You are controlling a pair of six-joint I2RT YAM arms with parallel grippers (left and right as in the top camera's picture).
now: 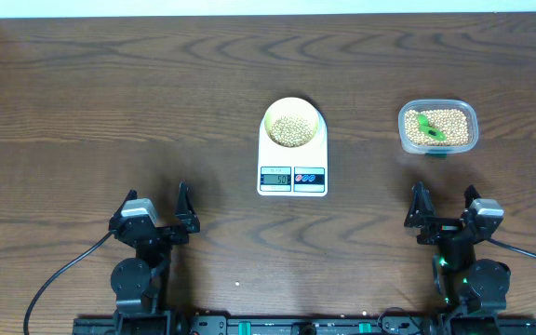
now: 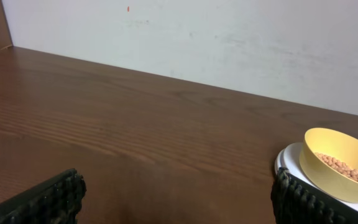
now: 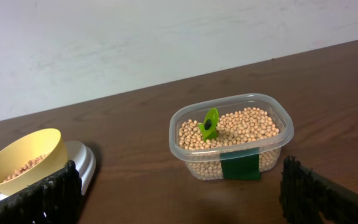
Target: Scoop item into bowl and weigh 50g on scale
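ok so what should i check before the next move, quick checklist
1. bowl sits on the scale: ok
2. beans in the bowl: ok
3. scale reading at target: cannot tell, digits too small
4. green spoon stands in the clear tub of beans: ok
5. left end effector open and empty: ok
6. right end effector open and empty: ok

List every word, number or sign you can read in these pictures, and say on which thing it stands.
No text can be quoted.
Scale display: dark digits, too small and blurred to read.
Red and blue buttons: no legible label.
Green tape on the clear tub: no writing visible.
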